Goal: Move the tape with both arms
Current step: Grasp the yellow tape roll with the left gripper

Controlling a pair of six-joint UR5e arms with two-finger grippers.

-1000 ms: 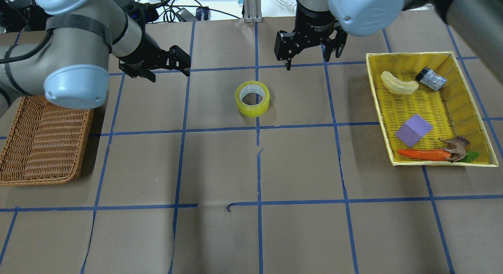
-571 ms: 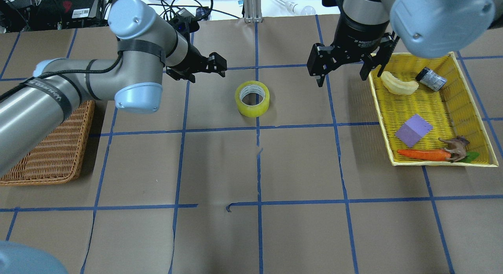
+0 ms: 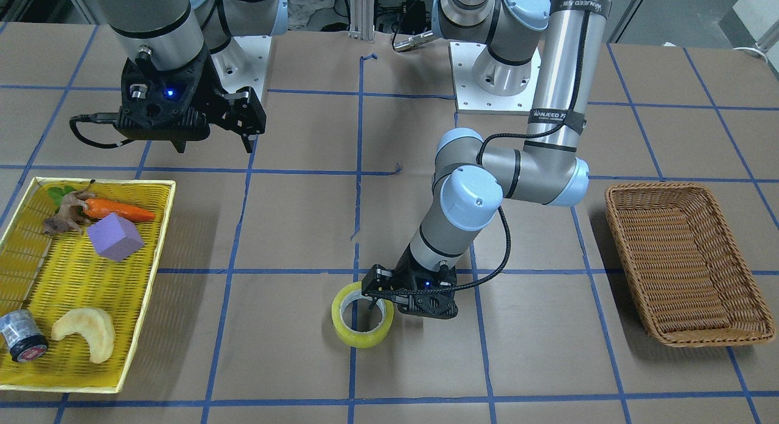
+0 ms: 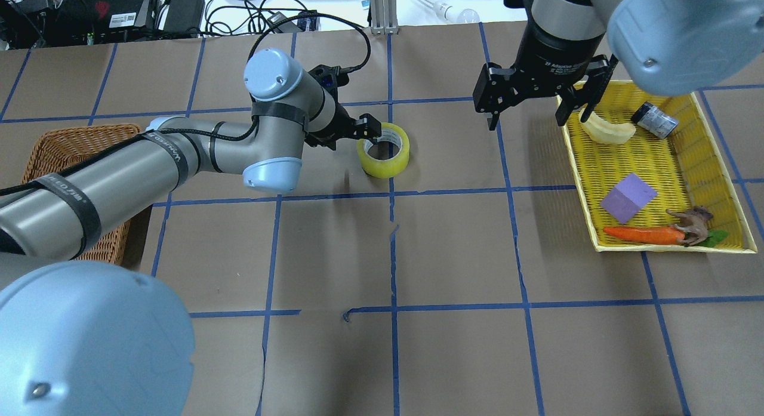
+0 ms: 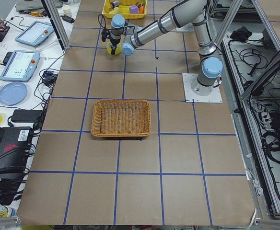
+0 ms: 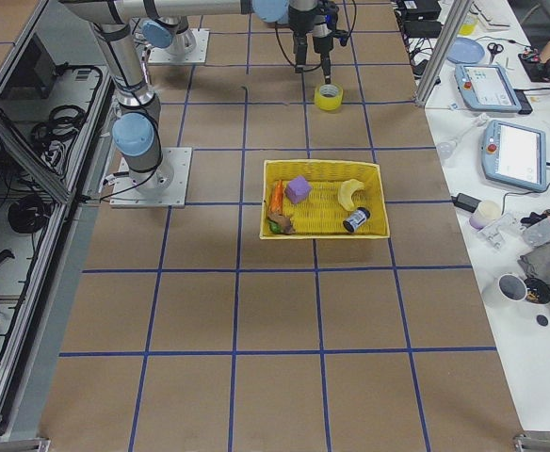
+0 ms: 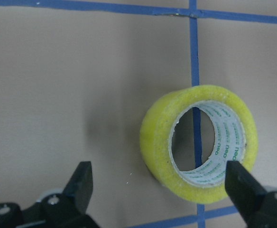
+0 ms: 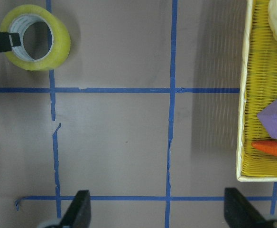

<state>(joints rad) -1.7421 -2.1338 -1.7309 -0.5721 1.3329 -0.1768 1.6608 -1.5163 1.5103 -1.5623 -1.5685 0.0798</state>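
The yellow tape point(image 4: 391, 162) lies flat on the brown table at mid-back, its whitish core facing up. It also shows in the front view point(image 3: 359, 336), the left wrist view point(image 7: 157, 142) and the right wrist view point(image 8: 58, 50). My left gripper point(image 4: 352, 135) is open and low at the tape's left side. One finger point(image 3: 369, 299) reaches over the rim at the hole, and the other stays outside the ring. My right gripper point(image 4: 528, 114) is open and empty. It hangs high between the tape and the yellow tray.
A yellow tray point(image 4: 656, 247) at the right holds a banana shape point(image 4: 606, 129), a small dark roll point(image 4: 655, 119), a purple cube point(image 4: 628, 197), a carrot point(image 4: 641, 234) and a toy animal. A wicker basket point(image 4: 77, 141) sits at the left, partly under my left arm.
My left arm has swung right and down, bringing its open gripper to the tape. My right gripper has moved right toward the yellow tray. The tape has not moved.
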